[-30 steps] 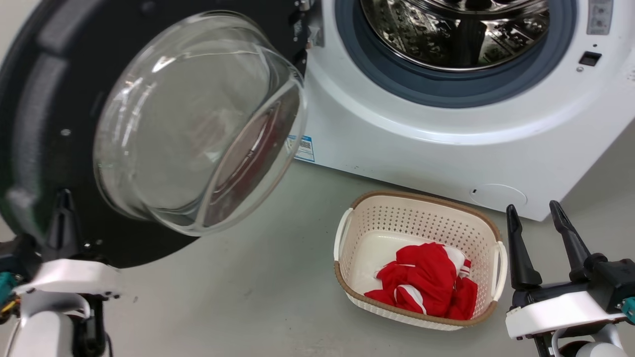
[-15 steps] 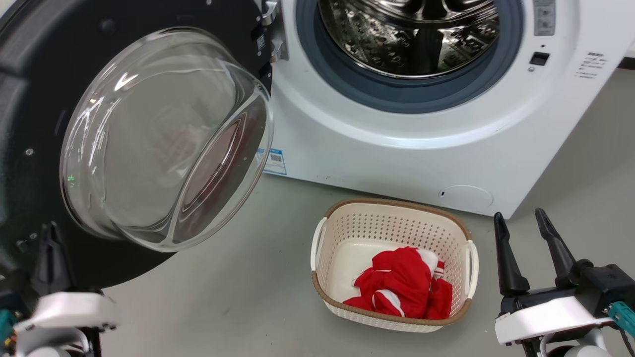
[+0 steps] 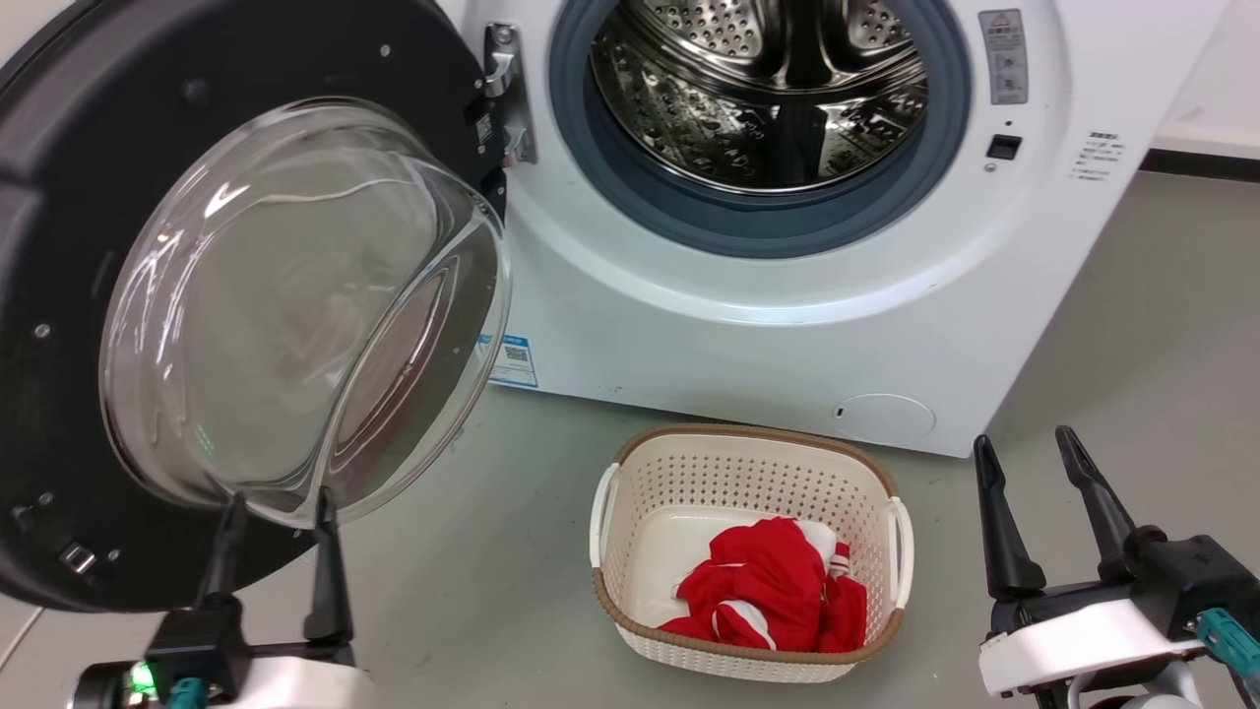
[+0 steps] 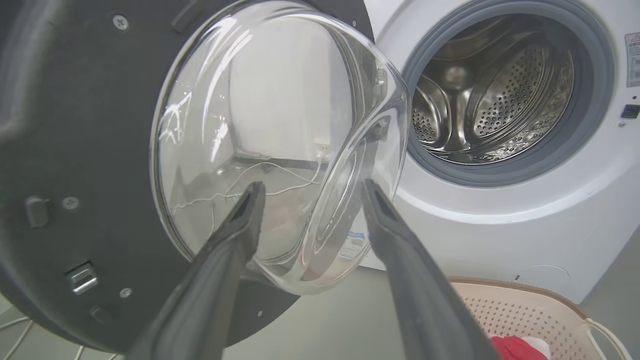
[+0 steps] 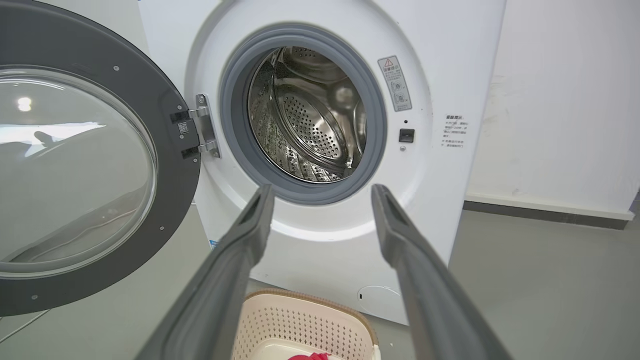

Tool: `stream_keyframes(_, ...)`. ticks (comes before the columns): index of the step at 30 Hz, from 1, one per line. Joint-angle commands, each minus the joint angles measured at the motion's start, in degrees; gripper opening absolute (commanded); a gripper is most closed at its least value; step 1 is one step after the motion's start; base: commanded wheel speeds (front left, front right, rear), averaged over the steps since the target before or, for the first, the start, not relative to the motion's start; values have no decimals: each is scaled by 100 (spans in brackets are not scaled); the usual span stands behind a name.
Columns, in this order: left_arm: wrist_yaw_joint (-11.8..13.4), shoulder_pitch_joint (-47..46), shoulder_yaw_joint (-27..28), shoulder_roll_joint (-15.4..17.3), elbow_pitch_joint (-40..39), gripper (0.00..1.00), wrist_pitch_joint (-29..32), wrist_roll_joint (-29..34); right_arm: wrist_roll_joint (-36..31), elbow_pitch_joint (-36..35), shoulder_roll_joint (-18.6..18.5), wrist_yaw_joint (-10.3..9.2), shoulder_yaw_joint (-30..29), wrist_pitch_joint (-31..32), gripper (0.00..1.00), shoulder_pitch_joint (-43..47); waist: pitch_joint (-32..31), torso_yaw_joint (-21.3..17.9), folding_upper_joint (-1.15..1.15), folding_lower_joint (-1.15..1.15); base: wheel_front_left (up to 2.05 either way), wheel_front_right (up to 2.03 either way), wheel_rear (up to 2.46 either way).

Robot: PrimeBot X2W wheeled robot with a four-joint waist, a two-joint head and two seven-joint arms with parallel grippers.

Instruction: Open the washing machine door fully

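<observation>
The washing machine door is a big black disc with a bulging glass bowl. It stands swung far out to the left on its hinge, leaving the steel drum exposed. My left gripper is open and empty, its fingers rising just in front of the bowl's lower rim. In the left wrist view the left gripper frames the bowl on the door; I cannot tell whether they touch. My right gripper is open and empty at the lower right. In the right wrist view the right gripper points at the drum, with the door to the left.
A cream perforated basket sits on the grey floor in front of the machine, with red cloth inside. The blue-grey rubber ring circles the drum. A white wall with a dark skirting runs to the right of the machine.
The head camera has tilted, showing more of the drum. My left gripper has moved from the door's lower left edge to just under the glass bowl. The right gripper has moved a little.
</observation>
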Motion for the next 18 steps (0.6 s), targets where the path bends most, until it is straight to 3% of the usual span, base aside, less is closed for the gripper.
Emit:
stream_keyframes(1,-51,19,-126,-33,-16,100,-13,78,-91,-26,7,-4,-21,-24,100,41,-52,-103,0,0,0,0,0)
stream_keyframes(10,-312,-368,-582,-36,191,100,-13,266,-302,-102,6,-4,-87,57,100,88,-155,-697,0,0,0,0,0)
stream_keyframes(18,-283,-558,-611,-35,416,100,-13,277,-301,-114,7,-4,-43,95,100,122,-108,-1032,0,0,0,0,0)
